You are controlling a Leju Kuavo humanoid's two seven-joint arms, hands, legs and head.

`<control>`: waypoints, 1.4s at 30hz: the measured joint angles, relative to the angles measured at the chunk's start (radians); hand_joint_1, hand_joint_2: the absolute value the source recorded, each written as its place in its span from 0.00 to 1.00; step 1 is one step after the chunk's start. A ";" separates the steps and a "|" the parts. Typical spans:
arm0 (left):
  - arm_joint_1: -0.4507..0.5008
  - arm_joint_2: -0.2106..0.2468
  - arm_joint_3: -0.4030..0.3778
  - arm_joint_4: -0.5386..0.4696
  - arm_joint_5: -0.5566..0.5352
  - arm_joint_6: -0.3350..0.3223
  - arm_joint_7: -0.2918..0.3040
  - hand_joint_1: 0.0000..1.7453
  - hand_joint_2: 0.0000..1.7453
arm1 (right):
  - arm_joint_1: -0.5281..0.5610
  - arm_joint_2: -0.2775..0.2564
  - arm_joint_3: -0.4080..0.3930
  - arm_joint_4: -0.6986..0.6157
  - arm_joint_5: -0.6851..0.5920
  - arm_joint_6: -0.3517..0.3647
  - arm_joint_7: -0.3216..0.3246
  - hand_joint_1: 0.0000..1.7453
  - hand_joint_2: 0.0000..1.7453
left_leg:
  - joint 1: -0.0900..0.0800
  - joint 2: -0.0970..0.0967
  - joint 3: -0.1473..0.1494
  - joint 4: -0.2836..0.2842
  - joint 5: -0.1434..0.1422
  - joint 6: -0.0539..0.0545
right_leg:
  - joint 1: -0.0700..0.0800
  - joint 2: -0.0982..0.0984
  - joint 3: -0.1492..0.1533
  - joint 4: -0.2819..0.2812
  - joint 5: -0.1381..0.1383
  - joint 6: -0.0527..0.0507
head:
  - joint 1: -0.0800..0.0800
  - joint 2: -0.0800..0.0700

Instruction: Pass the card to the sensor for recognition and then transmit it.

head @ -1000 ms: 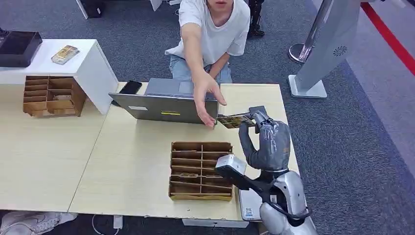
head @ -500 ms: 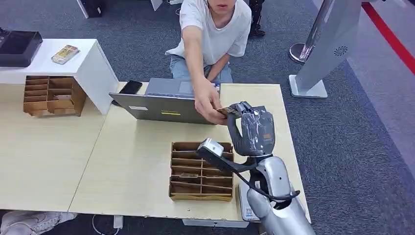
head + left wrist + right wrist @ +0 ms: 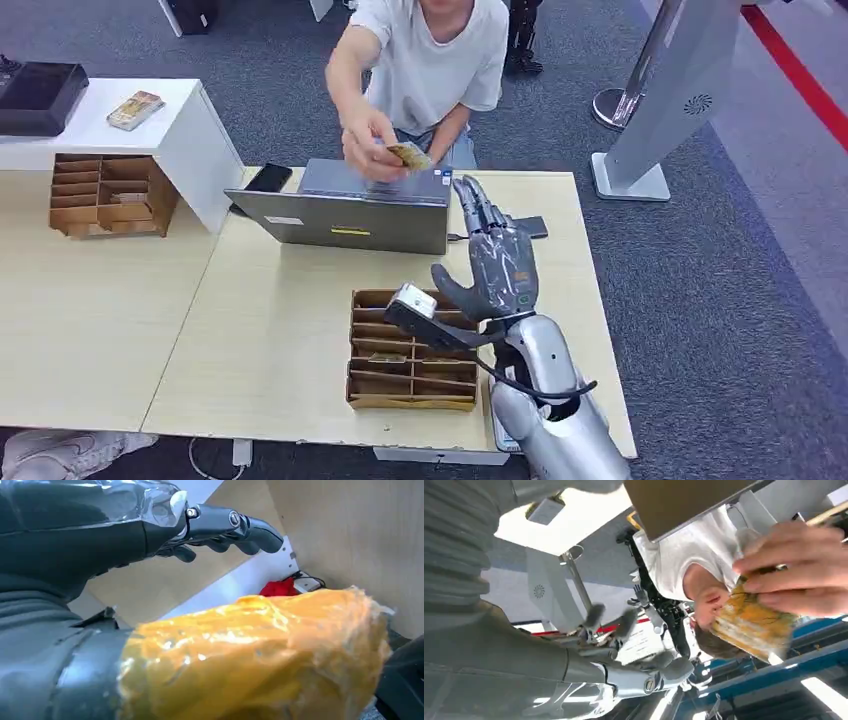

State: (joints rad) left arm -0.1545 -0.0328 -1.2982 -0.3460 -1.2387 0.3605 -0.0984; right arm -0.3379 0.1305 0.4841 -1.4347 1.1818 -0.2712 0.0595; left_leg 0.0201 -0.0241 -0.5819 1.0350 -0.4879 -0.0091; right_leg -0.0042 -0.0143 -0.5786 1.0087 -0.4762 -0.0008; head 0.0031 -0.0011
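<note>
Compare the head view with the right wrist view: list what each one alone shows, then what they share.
Head view alone: the brown cardboard compartment organiser, a black phone beside the laptop, and the white side shelf.

Right wrist view alone: a white ceiling light panel and blue framing behind the person.

Both: the pale wooden table, the grey laptop, the right hand with fingers spread and holding nothing, the person in a white T-shirt, and the yellowish patterned card in the person's hand.
</note>
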 joint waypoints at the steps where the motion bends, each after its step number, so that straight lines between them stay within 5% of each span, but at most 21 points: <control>1: 0.000 0.000 0.000 -0.001 0.000 -0.002 0.000 0.00 0.00 | 0.000 0.000 0.000 0.002 0.000 0.000 0.000 0.00 1.00 | 0.000 0.000 0.000 0.000 0.000 0.000 | 0.000 0.000 0.000 0.000 0.000 0.000 | 0.000 0.000; 2: 0.000 0.000 0.000 -0.001 0.001 -0.002 0.000 0.00 0.00 | 0.000 0.000 0.000 0.002 -0.005 0.001 -0.002 0.00 0.00 | 0.000 0.000 0.000 0.000 0.000 0.000 | 0.000 0.000 0.000 0.000 0.000 0.000 | 0.000 0.000; 16: 0.016 0.022 -0.007 -0.045 0.105 -0.075 0.019 0.00 0.00 | 0.065 -0.001 0.009 -0.115 -0.107 -0.003 -0.088 0.00 0.00 | 0.000 -0.002 -0.001 0.000 0.000 0.000 | 0.000 -0.001 -0.001 0.000 -0.001 0.000 | 0.000 0.000; 17: 0.018 0.025 -0.007 -0.052 0.112 -0.080 0.023 0.00 0.00 | 0.076 -0.002 0.009 -0.129 -0.114 -0.004 -0.094 0.00 1.00 | 0.000 -0.002 -0.001 0.000 0.000 0.000 | 0.000 -0.001 -0.001 0.000 -0.001 0.000 | -0.001 0.000; 32: 0.028 0.043 -0.024 -0.100 0.189 -0.132 0.049 0.00 0.00 | 0.152 -0.036 0.018 -0.193 -0.113 0.004 -0.125 0.00 1.00 | -0.001 -0.002 -0.001 0.000 0.000 0.000 | -0.001 -0.001 -0.001 0.000 -0.001 0.000 | 0.000 0.000; 42: 0.030 0.047 -0.048 -0.105 0.272 -0.152 0.053 0.00 0.00 | 0.162 -0.067 0.036 -0.119 -0.016 0.011 -0.092 0.00 1.00 | -0.001 -0.002 -0.002 0.000 0.000 0.000 | -0.001 -0.001 -0.002 0.000 -0.001 0.000 | 0.000 0.000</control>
State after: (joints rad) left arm -0.1245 0.0145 -1.3462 -0.4513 -0.9662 0.2083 -0.0454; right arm -0.1758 0.0637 0.5200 -1.5533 1.1662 -0.2602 -0.0320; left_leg 0.0191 -0.0258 -0.5838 1.0349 -0.4878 -0.0093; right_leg -0.0054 -0.0154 -0.5802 1.0086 -0.4768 -0.0010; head 0.0027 -0.0008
